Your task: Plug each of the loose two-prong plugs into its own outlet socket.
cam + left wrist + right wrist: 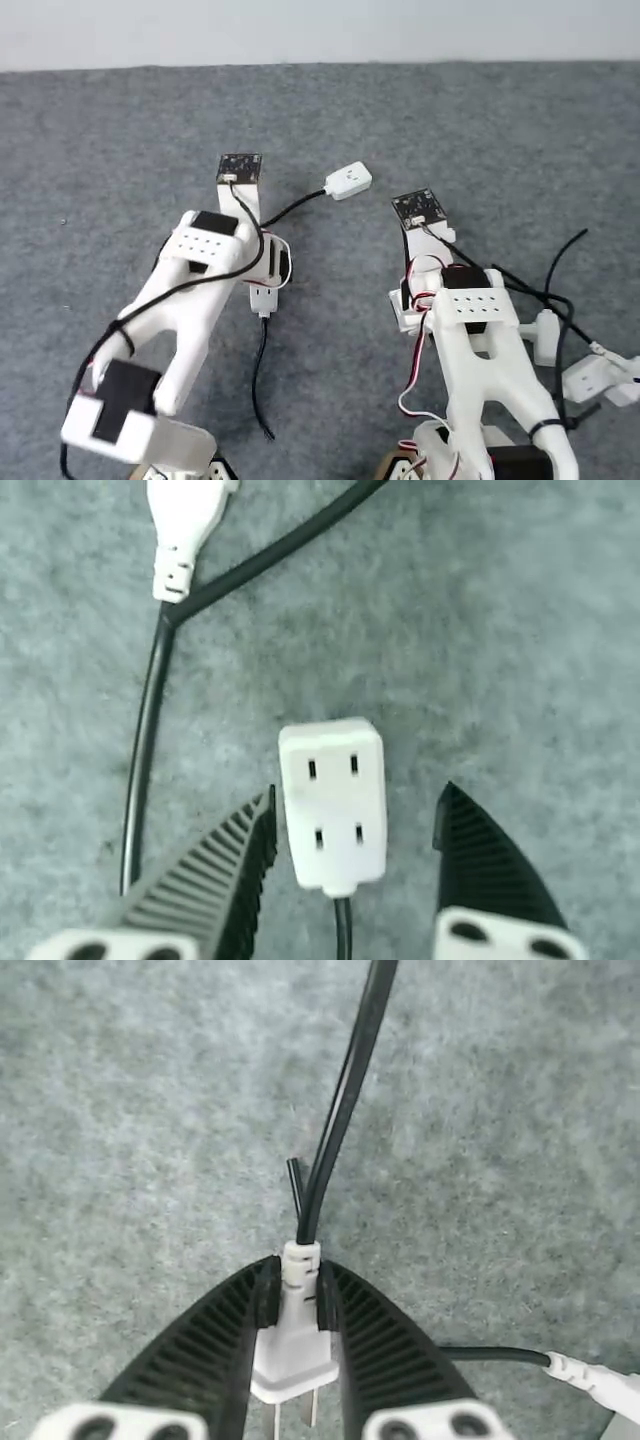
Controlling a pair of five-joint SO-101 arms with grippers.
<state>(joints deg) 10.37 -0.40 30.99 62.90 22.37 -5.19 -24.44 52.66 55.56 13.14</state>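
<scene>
In the left wrist view a white outlet block (335,815) with two pairs of slots lies flat on the grey carpet. My left gripper (358,795) stands open around it, one finger on each side and neither touching it. Beyond it lies a white plug (185,525) on a black cable. My right gripper (297,1270) is shut on a white two-prong plug (293,1350), prongs pointing back at the wrist, cable trailing away. From above, the left gripper (272,263) and right gripper (405,298) both hang low over the carpet. A second outlet (348,180) lies between them, farther back.
A white connector (262,297) with a black cable lies just in front of the left gripper. More white plug pieces (545,335) (600,378) and looping black cables (560,270) lie right of the right arm. Another white plug end (600,1380) lies near the right gripper.
</scene>
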